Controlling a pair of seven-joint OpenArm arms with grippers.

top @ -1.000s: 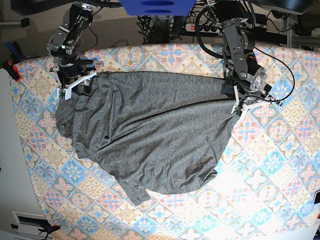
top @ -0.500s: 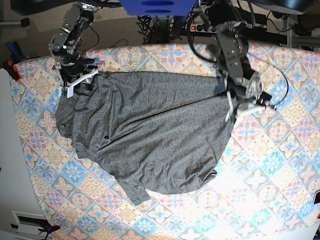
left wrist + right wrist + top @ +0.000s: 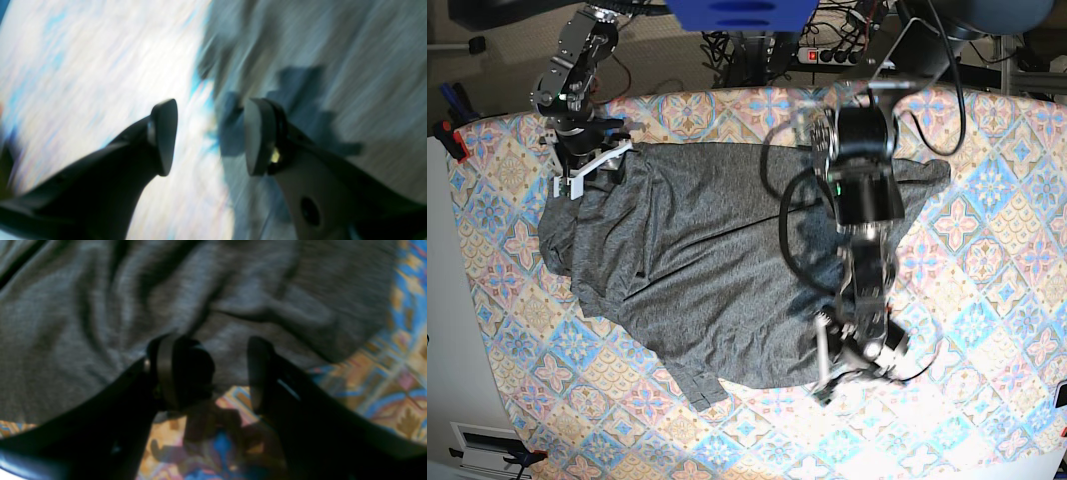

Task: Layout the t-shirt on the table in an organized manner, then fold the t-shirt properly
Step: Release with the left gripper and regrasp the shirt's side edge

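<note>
T-shirt (image 3: pixel 707 270) lies rumpled on the table (image 3: pixel 987 250); left jaws spread and empty, right jaws parted over its edge.

The grey shirt (image 3: pixel 717 270) lies rumpled, spread across the tabletop (image 3: pixel 987 300) from 10 o'clock toward 5 o'clock, with creases and folded edges. One sleeve (image 3: pixel 922 175) pokes out at 2 o'clock. The tabletop carries a pastel blue, pink and cream tile pattern.

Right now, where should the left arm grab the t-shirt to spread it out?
Grip the t-shirt at its lower hem edge, near where the open left gripper hovers, coming from the bare table side. That edge lies thin and exposed on the cloth.
</note>
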